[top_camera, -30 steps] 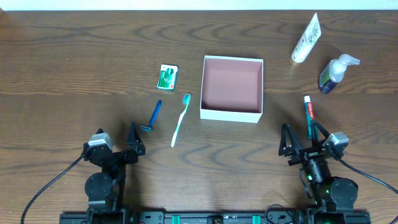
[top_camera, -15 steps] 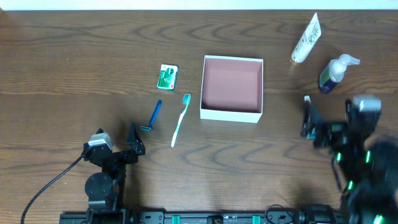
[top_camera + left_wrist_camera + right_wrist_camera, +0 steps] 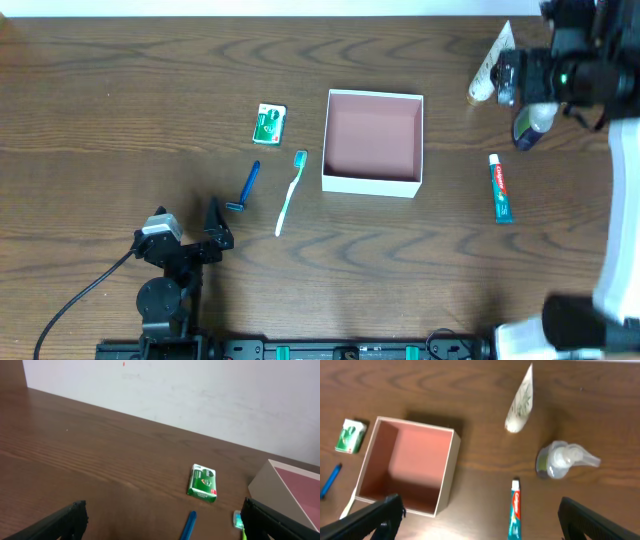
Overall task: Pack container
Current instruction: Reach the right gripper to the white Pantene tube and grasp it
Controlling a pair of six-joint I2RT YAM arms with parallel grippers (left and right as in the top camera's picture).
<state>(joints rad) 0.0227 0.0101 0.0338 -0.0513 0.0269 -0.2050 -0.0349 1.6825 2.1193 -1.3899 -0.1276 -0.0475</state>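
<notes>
The container (image 3: pixel 372 180), a square white-walled box with a pink inside, stands empty mid-table; it also shows in the right wrist view (image 3: pixel 447 475) and the left wrist view (image 3: pixel 260 480). My right gripper (image 3: pixel 512 76) is raised high over the far right, open and empty (image 3: pixel 480 520), above a white tube (image 3: pixel 492 60) (image 3: pixel 521 402) and a pump bottle (image 3: pixel 530 122) (image 3: pixel 562 460), with a toothpaste tube nearer me. My left gripper (image 3: pixel 215 225) rests low at the front left, open and empty (image 3: pixel 162 527).
Left of the container lie a green packet (image 3: pixel 269 123) (image 3: pixel 202 482), a blue razor (image 3: pixel 246 186) (image 3: pixel 187 527) and a blue-green toothbrush (image 3: pixel 290 192) (image 3: pixel 237 520). The packet (image 3: pixel 350 436) and razor (image 3: pixel 330 481) also show in the right wrist view.
My right arm has risen from its rest place at the front right and swung to the far right, over the bottle and white tube. The left arm has not moved.
</notes>
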